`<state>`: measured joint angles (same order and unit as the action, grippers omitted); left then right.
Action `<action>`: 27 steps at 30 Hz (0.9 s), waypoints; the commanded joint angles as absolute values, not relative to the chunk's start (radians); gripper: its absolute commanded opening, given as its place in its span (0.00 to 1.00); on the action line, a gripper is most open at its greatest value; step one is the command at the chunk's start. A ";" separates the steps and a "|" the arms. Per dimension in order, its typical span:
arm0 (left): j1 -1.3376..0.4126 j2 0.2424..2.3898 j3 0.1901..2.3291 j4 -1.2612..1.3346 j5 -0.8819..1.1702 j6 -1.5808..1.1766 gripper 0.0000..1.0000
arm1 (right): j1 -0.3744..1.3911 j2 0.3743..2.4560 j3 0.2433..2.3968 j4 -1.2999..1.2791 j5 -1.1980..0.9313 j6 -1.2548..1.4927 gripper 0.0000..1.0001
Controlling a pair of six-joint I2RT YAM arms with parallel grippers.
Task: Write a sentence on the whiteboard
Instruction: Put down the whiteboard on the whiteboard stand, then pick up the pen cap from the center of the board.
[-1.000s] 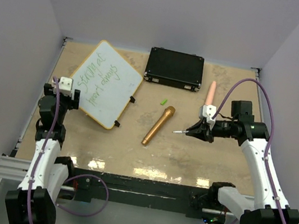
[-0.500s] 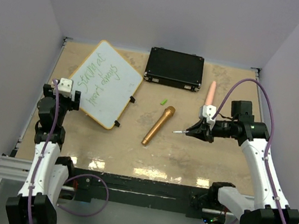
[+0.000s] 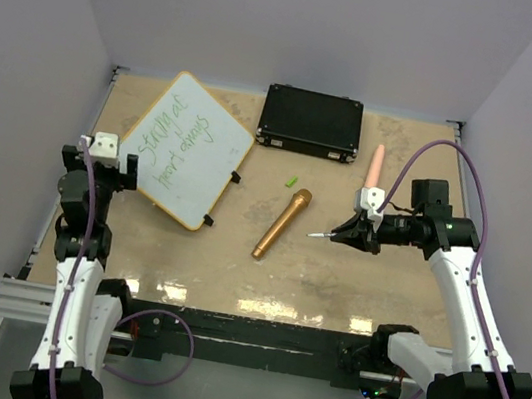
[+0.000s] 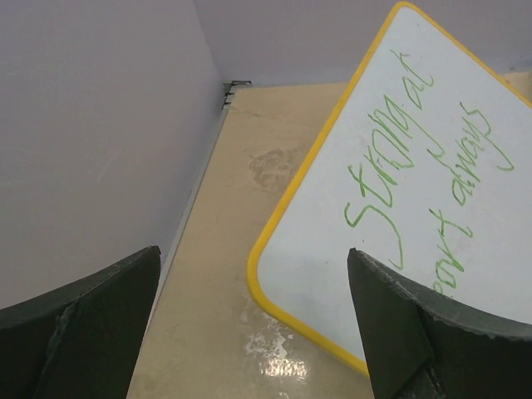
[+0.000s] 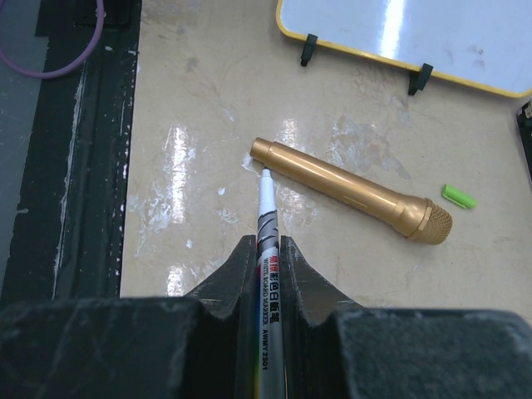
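Observation:
The whiteboard with a yellow rim lies tilted at the table's back left. Green lettering in two lines runs across it; it also shows in the left wrist view. My left gripper is open and empty, just left of the board's near left corner. My right gripper is shut on a white marker, its uncapped tip pointing left, held above the table right of centre. The board's near edge shows in the right wrist view.
A gold microphone lies at mid-table, near the marker tip. A small green cap lies beside it. A black case sits at the back. A pink stick lies at the right. Walls close in on the left and right.
My left gripper has risen a little and shifted slightly to the left, still near the whiteboard's near corner. The right arm and the marker have not moved.

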<state>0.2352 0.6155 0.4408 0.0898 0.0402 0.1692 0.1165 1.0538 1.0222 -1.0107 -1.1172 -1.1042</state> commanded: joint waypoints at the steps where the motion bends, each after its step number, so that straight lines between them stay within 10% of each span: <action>1: 0.242 0.575 0.540 0.037 -0.049 0.089 1.00 | 0.114 1.057 1.040 -1.023 -1.127 -1.121 0.00; 12: 0.189 0.567 0.863 -0.196 0.169 -0.208 0.99 | 0.114 1.071 1.035 -0.989 -1.114 -1.077 0.00; 18: 0.086 0.740 0.936 -0.179 0.531 -0.431 0.69 | 0.107 1.074 1.031 -0.917 -1.080 -0.996 0.00; 27: -0.689 1.284 1.184 -0.416 -0.086 -0.299 0.67 | 0.011 1.124 1.034 -0.844 -1.042 -0.923 0.00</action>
<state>-0.5648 1.0519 1.0466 -0.2764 0.1261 -0.3447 0.0532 1.0950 1.0222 -0.8940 -1.0622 -0.9703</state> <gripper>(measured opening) 0.666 0.131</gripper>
